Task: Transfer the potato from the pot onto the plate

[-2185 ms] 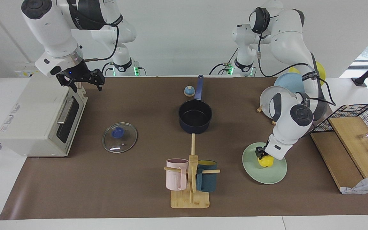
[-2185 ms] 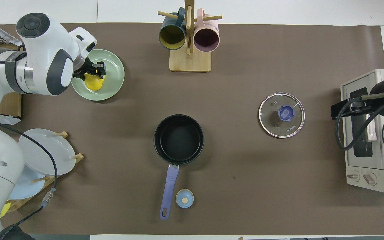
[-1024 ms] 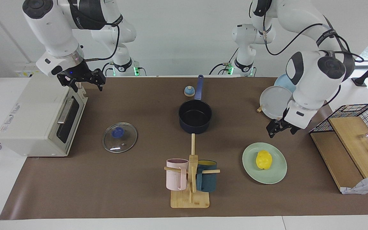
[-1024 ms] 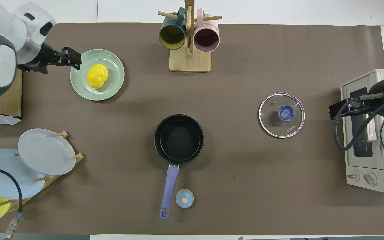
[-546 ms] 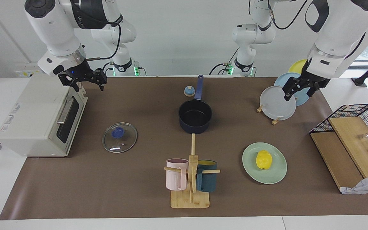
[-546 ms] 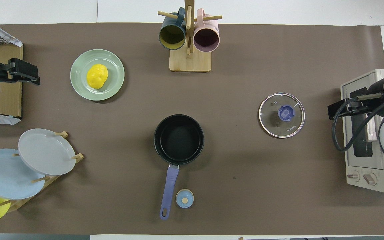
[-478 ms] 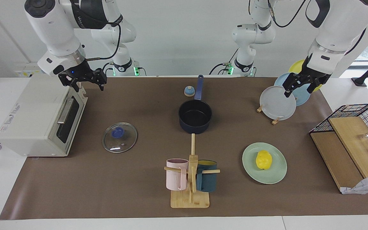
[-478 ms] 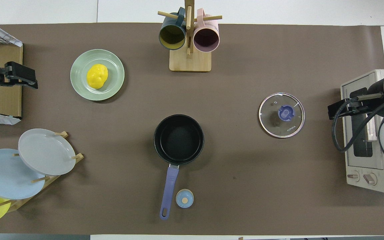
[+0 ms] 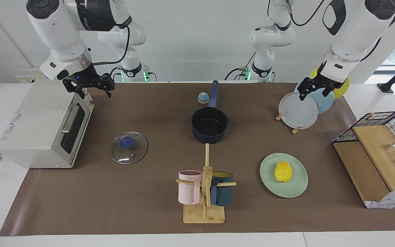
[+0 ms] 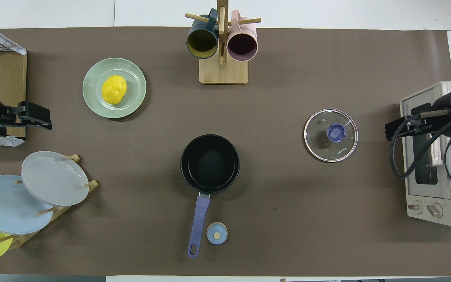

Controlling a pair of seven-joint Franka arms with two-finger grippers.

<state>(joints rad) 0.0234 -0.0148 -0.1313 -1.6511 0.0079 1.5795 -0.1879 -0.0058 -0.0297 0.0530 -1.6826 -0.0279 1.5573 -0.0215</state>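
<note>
Facing view: I see the potato (image 9: 283, 171) on the plate (image 9: 297, 188) near the table's front edge, the pot (image 9: 209, 127) empty; left gripper (image 9: 315, 90) spread over the plate rack (image 9: 286, 118), right gripper (image 9: 88, 86) spread over the toaster (image 9: 36, 127).

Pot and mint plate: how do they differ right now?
The pot is dark navy, deep-walled, with a long blue handle; the plate is pale mint green, flat and wider. The pot is empty, while the plate carries the potato. The pot stands nearer to the robots than the plate, which lies toward the left arm's end. Both are round and rest on the brown mat.

Around the pot (image 9: 209, 127) on the brown-covered table (image 9: 149, 192) lay a glass lid (image 9: 128, 147), mug rack (image 9: 204, 202), plate (image 9: 295, 185), plate rack (image 9: 295, 129) and toaster oven (image 9: 39, 127).
</note>
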